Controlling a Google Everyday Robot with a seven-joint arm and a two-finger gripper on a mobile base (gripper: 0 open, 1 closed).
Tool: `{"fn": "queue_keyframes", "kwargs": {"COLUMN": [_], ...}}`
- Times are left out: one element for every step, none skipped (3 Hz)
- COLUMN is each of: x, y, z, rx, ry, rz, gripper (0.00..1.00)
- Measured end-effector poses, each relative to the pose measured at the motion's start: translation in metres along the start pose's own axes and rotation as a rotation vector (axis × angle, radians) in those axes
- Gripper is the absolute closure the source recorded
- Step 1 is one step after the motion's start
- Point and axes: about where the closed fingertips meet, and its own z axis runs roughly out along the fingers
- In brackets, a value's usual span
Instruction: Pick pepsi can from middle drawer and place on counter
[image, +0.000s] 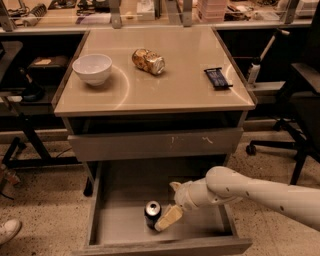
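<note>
The pepsi can (152, 213) stands upright on the flat bottom of the open middle drawer (122, 197), near its front. My gripper (172, 203) reaches in from the right at the end of a cream arm. Its fingers are spread, and the lower finger (169, 219) lies right beside the can's right side. The can is not between the fingers. The beige counter (175, 87) is the cabinet's top, above the drawer.
On the counter are a white bowl (92, 68) at the left, a dented gold-brown can (148, 61) in the middle and a dark packet (218, 78) at the right. A closed grey drawer front (155, 144) overhangs the open drawer. An office chair (302, 95) stands at the right.
</note>
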Motion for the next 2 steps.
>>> {"fn": "queue_keyframes", "kwargs": {"x": [0.0025, 0.0027], "y": [-0.0014, -0.0012], "z": [0.0239, 0.0245], "rx": [-0.013, -0.014], "ry": [-0.030, -0.030], "rz": [0.004, 0.004], "gripper": [0.00, 0.00]}}
